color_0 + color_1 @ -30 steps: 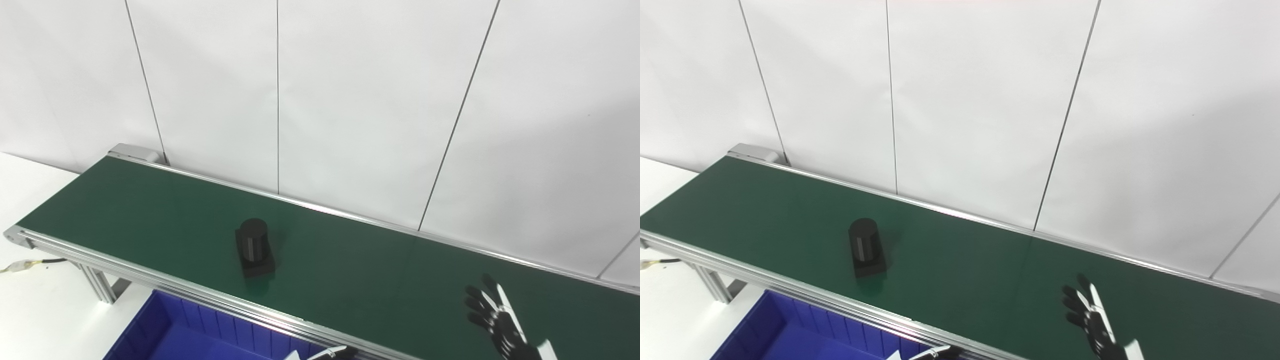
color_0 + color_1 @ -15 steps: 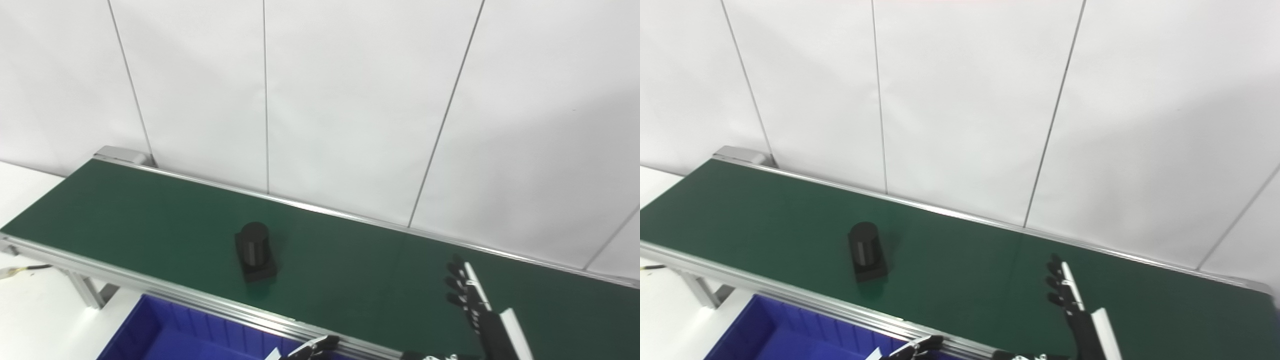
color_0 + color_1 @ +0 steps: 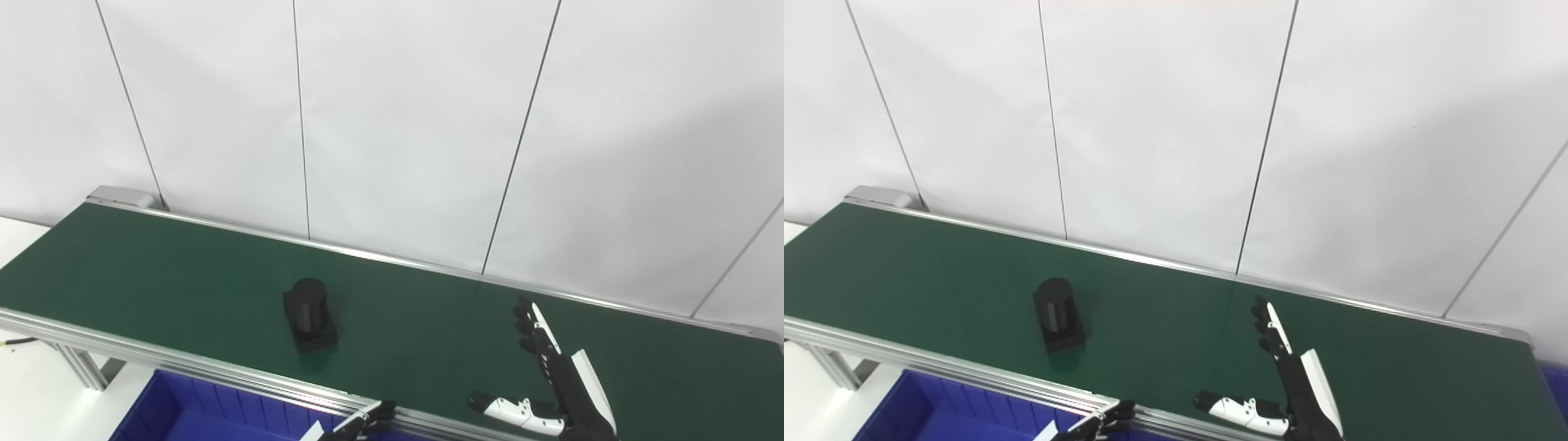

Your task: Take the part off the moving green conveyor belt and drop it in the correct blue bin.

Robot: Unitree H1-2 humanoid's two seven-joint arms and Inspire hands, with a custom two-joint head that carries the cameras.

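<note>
A black part (image 3: 309, 314), a short cylinder standing on a square base, rests upright on the green conveyor belt (image 3: 153, 269) left of the middle. My right hand (image 3: 551, 373) is raised over the belt's right half, open, fingers straight and thumb stretched out to the left, well apart from the part. Only the fingertips of my left hand (image 3: 361, 422) show at the bottom edge, below the belt's near rail. A blue bin (image 3: 184, 416) lies under the near rail at the bottom left.
The belt's aluminium near rail (image 3: 184, 361) runs between the part and the blue bin. A white panelled wall (image 3: 392, 122) stands right behind the belt. A sliver of another blue bin (image 3: 1557, 375) shows past the belt's right end.
The camera has swung right, shifting the scene left. My right hand has risen and moved left toward the part, its thumb now spread. The part has moved right along with the belt.
</note>
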